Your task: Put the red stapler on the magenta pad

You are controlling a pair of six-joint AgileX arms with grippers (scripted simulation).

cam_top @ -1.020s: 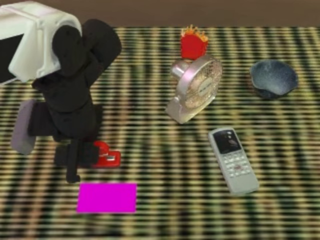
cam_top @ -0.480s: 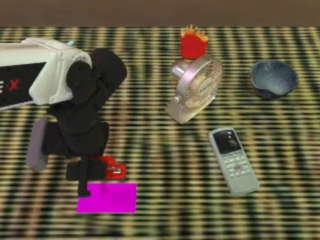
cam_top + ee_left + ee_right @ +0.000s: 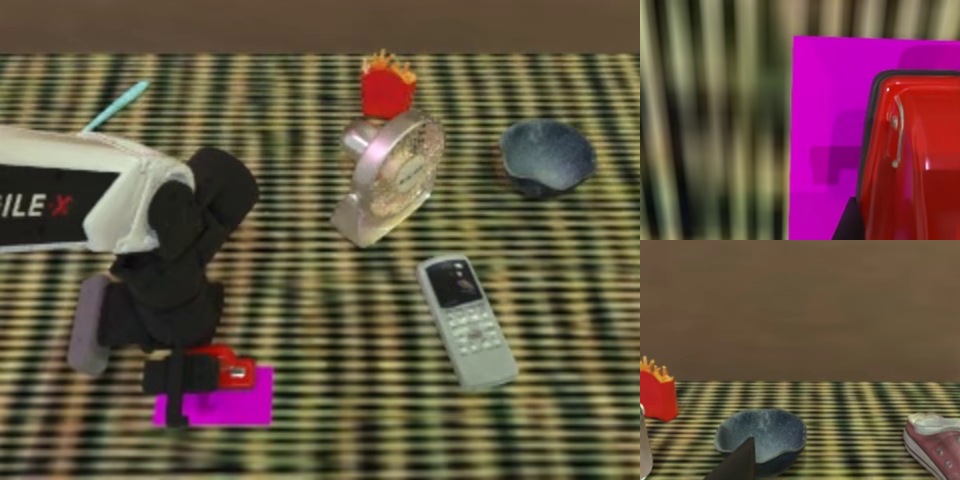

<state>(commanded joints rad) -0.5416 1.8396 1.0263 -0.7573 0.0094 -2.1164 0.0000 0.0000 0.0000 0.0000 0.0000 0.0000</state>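
Near the table's front-left corner, the left gripper [image 3: 190,378] is holding the red stapler [image 3: 225,366] in its jaws, over the magenta pad [image 3: 235,405]'s far edge. Carry looks nearly done; lowering and release remaining. Right gripper out of sight, jaws unknown.

top: overhead, looking down | left wrist: close above magenta pad [image 3: 830,100] | right wrist: low, level
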